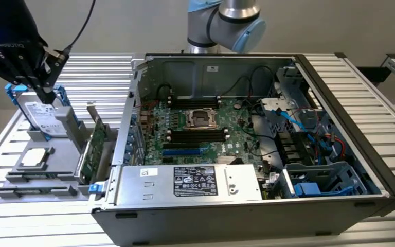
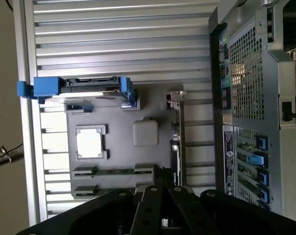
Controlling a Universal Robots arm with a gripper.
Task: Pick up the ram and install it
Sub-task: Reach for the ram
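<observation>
The ram (image 2: 113, 172) looks like a thin dark strip standing on edge between two brackets of the grey holder (image 2: 152, 156); in the exterior view the ram (image 1: 38, 176) lies near the holder's front. My gripper (image 1: 49, 96) hangs above the holder, in front of the silver hard drive (image 1: 43, 116). Its fingers are shut with nothing visible between them. In the wrist view the black fingers (image 2: 148, 205) meet at the gripper (image 2: 162, 188), beside the ram's end. The motherboard (image 1: 197, 135) with its long black memory slots lies in the open computer case (image 1: 335, 92).
On the holder also stand a hard drive with blue rails (image 2: 79, 90), a square processor (image 2: 90, 143) and a tall green expansion card (image 1: 96, 149). The case's metal wall (image 1: 125, 139) rises right beside the holder. Everything rests on a ribbed aluminium table (image 1: 101, 67).
</observation>
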